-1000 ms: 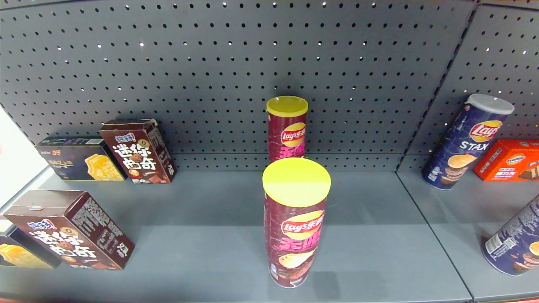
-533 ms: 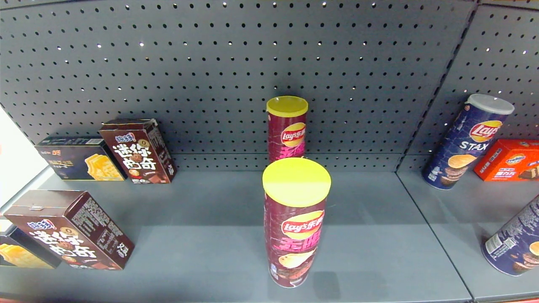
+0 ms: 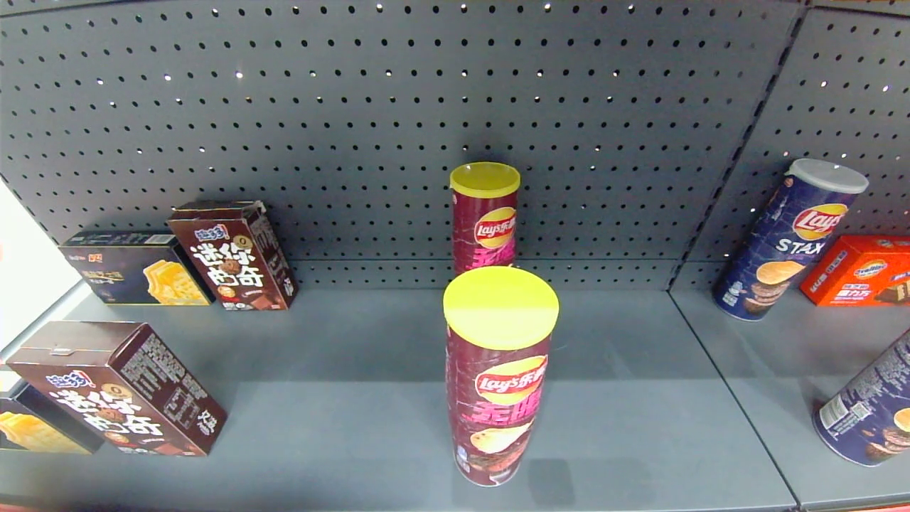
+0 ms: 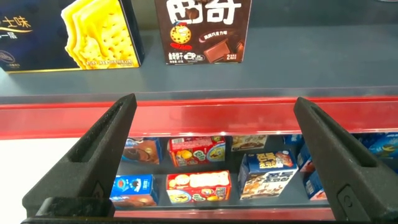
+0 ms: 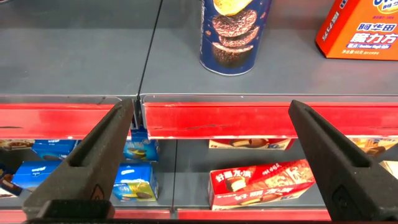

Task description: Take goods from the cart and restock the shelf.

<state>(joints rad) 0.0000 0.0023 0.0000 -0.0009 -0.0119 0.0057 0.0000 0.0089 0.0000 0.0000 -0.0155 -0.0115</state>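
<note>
Between placements, both arms free.
The front can [image 3: 500, 377] stands upright near the shelf's [image 3: 341, 405] front edge, with the back can [image 3: 485, 213] behind it. The left end effector [image 4: 216, 102] and right end effector [image 5: 212, 106] gape wide and empty, facing that edge. The next move is likely fetching from the cart.

Shelf [image 3: 341, 355] with chip cans [image 3: 498, 384], boxes [image 3: 121, 387]

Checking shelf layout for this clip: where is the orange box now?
In the head view the orange box sits far right on the shelf near the back panel, just right of the rear blue chip can.
</note>
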